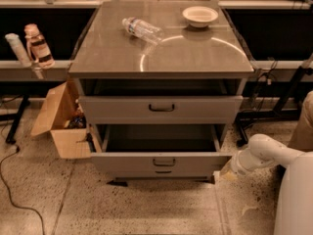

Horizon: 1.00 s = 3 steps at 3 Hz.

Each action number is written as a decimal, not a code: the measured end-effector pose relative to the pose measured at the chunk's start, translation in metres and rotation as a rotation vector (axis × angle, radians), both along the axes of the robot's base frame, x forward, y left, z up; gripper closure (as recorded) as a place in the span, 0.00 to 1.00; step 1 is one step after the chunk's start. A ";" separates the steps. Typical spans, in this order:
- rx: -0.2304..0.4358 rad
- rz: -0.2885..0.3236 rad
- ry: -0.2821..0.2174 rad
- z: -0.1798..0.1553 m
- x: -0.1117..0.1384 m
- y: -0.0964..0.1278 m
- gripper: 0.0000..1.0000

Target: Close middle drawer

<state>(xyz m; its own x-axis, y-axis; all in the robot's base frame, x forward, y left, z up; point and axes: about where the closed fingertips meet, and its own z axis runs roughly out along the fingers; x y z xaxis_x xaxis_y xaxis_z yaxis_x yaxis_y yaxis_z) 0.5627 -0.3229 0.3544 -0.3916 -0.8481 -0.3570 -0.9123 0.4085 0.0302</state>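
Observation:
The middle drawer (122,163) of the grey cabinet stands pulled out, its plain grey box open and empty. Its low flat front has a small dark bar handle (164,162) at centre. My gripper (226,170) is at the end of my white arm (266,154), low at the right, right at the right end of the drawer front. I cannot tell whether it touches the front. The top drawer front (161,108) sits above, and a bottom drawer handle (163,172) peeks out just below the middle front.
A clear plastic bottle (142,29) lies on the cabinet top (195,53), with a white bowl (200,15) behind it. An open cardboard box (61,119) stands on the floor at the left. Bottles (36,45) sit on a left shelf. A cable (19,199) runs over the floor.

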 end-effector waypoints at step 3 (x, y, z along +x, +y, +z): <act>-0.028 -0.047 -0.042 0.009 0.050 -0.007 1.00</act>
<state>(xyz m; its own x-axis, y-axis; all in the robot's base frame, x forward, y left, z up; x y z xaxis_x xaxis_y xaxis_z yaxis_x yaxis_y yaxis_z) 0.6128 -0.3301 0.3629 -0.4167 -0.8389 -0.3501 -0.8921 0.4514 -0.0198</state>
